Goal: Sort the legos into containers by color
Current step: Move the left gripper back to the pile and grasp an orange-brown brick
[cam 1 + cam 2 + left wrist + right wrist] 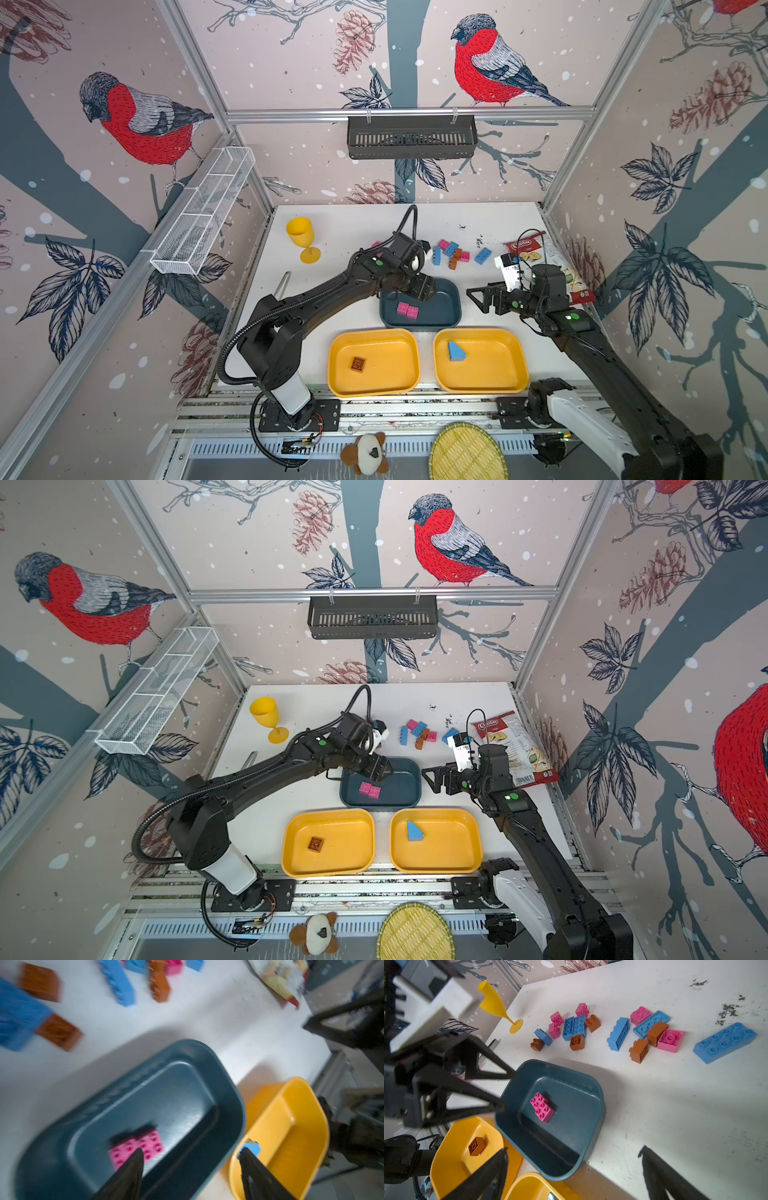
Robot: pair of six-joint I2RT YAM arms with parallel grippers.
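Your left claw [424, 291] hangs over the middle of the far side of the teal tray [451, 322], jaws spread, with nothing between them. The pink pair [407, 310], two bricks set side by side with studs up, lies on the tray floor just beside the claw, at about 7 o'clock from it in both top views. In the right wrist view the claw's fingertips [508, 1073] reach the tray rim and stand clear of the pair [543, 1107]. The left wrist view is blurred, but it shows the pair [145, 1145] just past one fingertip.

Your right claw [476, 300] sits above the table [340, 232] at 3 o'clock of the teal tray, just outside its rim. Its jaws are spread wide and it is empty.

The loose bricks [453, 253], pink, blue and brown, lie on the table at 12 to 1 o'clock from the teal tray, well apart from both claws. One long blue brick [483, 255] lies alone at the group's 3 o'clock side.

At 6 o'clock of the teal tray two yellow trays sit side by side. The left yellow tray [390, 376] holds one brown brick [357, 364]. The right yellow tray [496, 372] holds the blue wedge [456, 351].
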